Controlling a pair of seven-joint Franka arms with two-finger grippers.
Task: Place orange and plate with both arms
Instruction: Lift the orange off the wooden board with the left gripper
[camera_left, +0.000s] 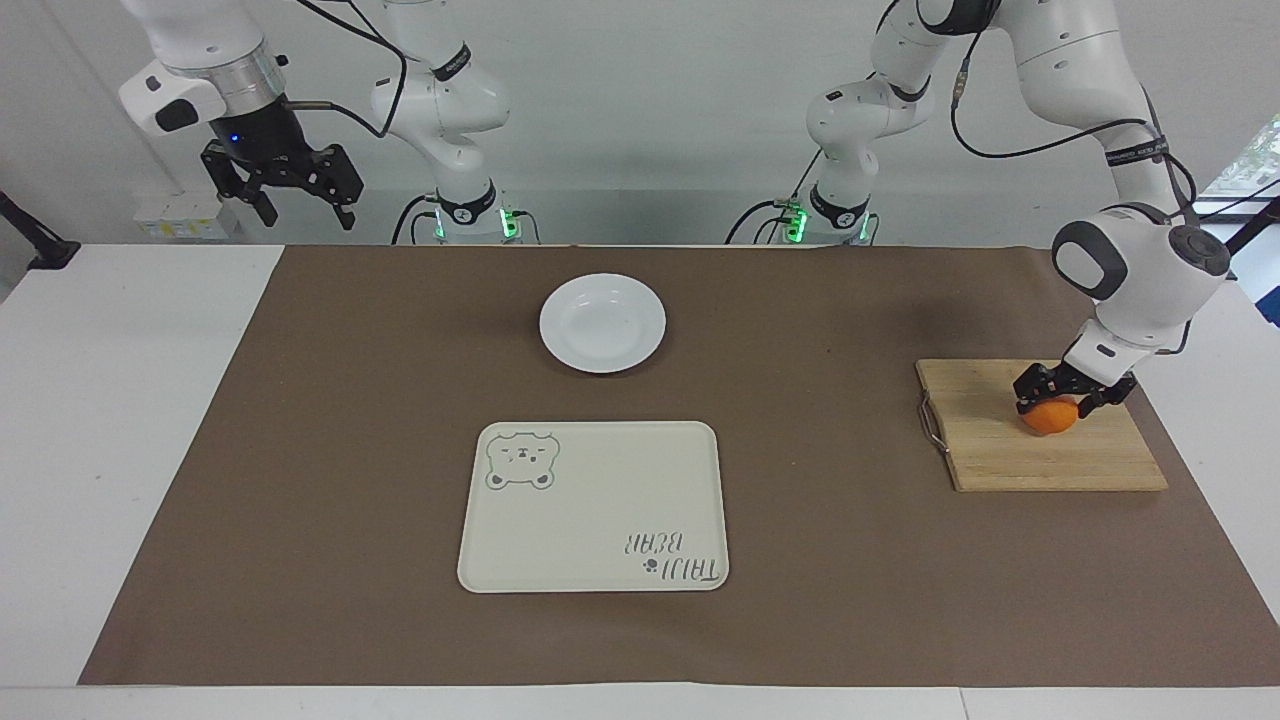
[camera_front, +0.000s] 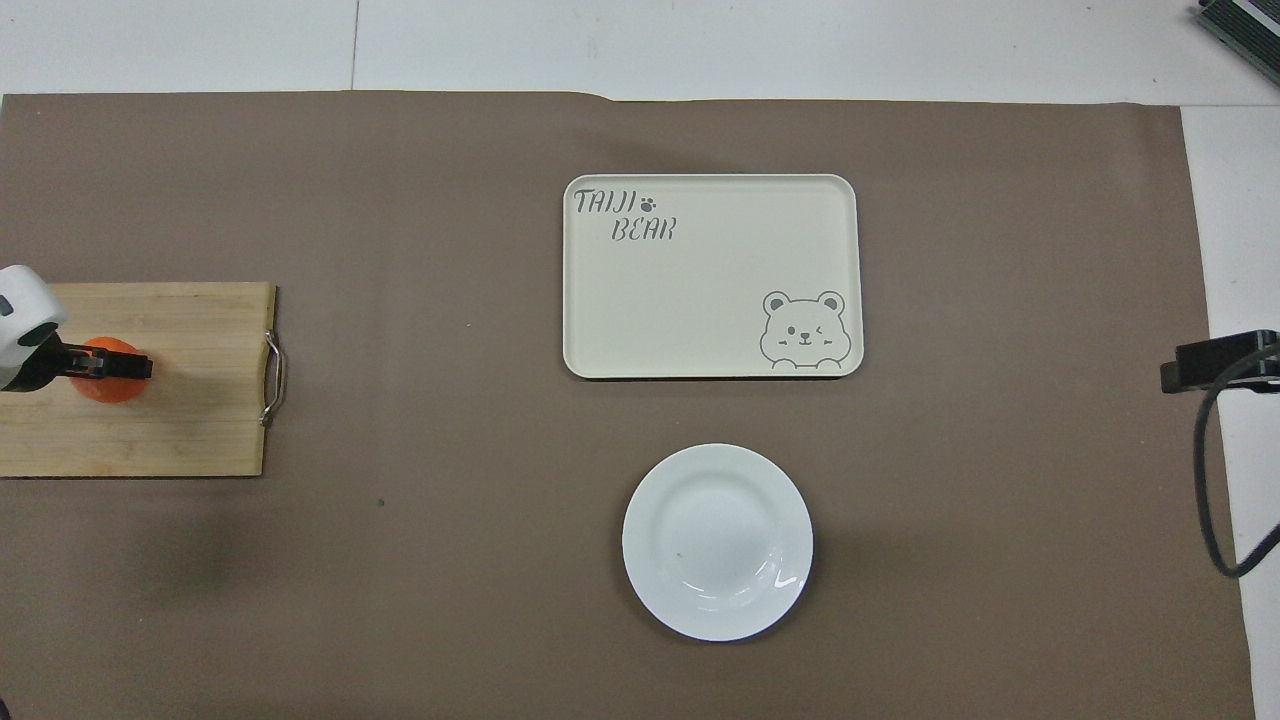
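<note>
Left gripper (camera_left: 1070, 398) spread wide, straddling the orange (camera_left: 1050, 417) on the cutting board (camera_left: 1040, 460) at the left arm's end; should close gently, centred. Right gripper (camera_left: 283, 190) released, waiting aloft. Overhead: plate (camera_front: 717, 541) between robots and tray (camera_front: 710, 275).

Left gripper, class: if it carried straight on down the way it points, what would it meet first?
The orange on the wooden board. The left gripper points down with open fingers either side of it; whether they already touch is unclear.
</note>
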